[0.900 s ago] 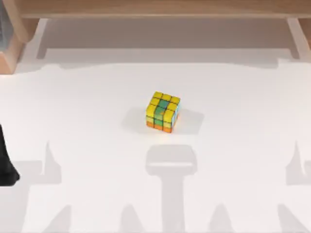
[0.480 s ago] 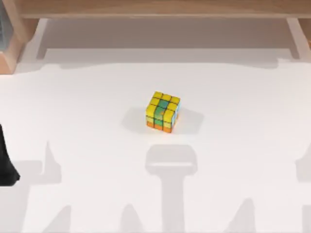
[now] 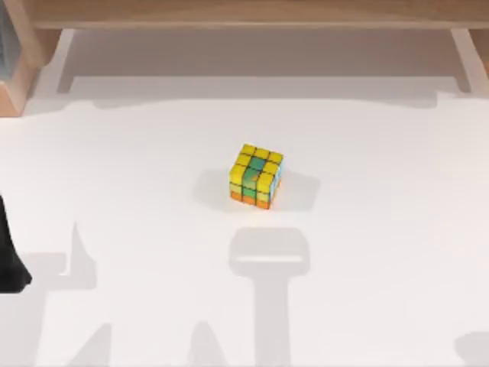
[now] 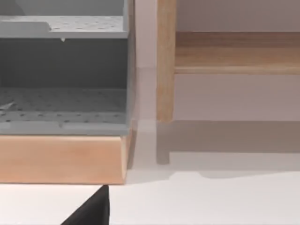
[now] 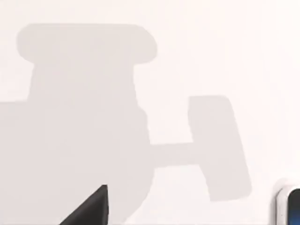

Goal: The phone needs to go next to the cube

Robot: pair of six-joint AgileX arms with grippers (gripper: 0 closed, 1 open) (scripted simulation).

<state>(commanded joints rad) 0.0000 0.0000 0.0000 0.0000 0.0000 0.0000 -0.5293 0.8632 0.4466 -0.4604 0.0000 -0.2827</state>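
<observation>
white counter [image 3: 382, 229] carries the cube [image 3: 256, 177] mid-table; the phone [image 5: 291, 204] peeks beside the right arm's camera, ungrasped. next, the right end effector must reach it; i cannot tell either end effector's spread.

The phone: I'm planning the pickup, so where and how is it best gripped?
Probably from above, fingers across the two long white edges: the phone seems to lie flat on the table, though just its corner shows at the right wrist view's edge.
</observation>
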